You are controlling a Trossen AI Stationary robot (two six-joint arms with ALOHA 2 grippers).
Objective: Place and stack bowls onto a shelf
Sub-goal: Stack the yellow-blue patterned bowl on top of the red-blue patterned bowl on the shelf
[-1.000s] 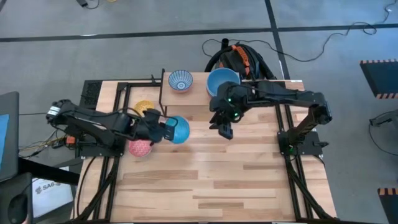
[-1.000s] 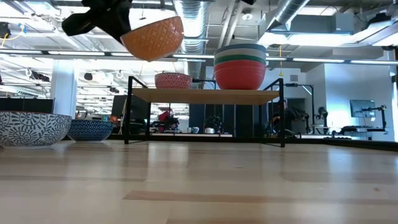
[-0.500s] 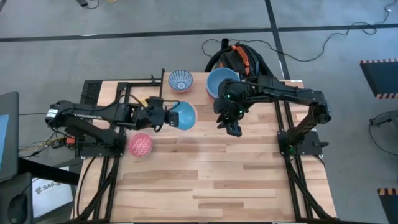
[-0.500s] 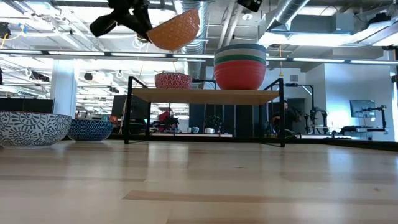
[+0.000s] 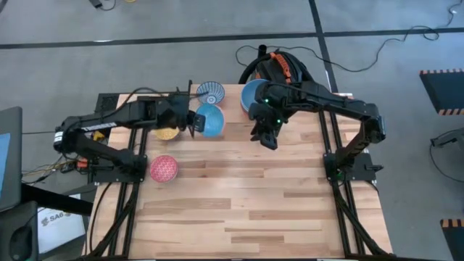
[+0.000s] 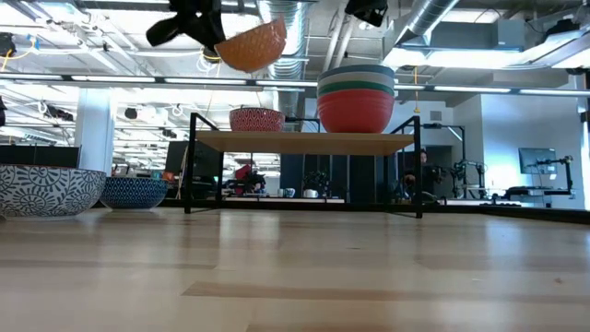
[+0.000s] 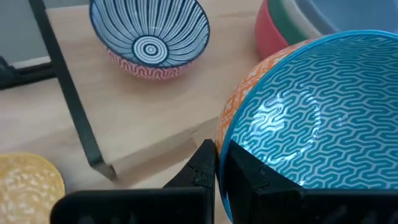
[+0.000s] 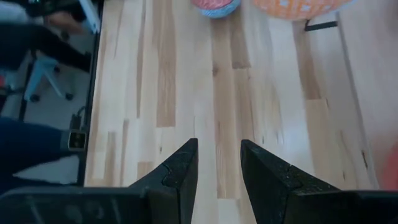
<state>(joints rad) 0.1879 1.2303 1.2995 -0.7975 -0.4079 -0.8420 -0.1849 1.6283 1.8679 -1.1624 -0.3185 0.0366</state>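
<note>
Overhead, table-level, two wrist views

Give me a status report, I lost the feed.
Left gripper shut on orange-outside, teal-patterned bowl, held above light-wood shelf. Right gripper open, empty, over table. Blue-white striped bowl and stacked bowls flank the open shelf spot.

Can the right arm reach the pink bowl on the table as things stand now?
Probably not easily. The pink bowl lies on the far left, near the left arm's base; the right hand, open and empty, hangs well to its right, though nothing stands between.

Left end effector raised and clamped shut, right end effector parted, hovering mid-table.
</note>
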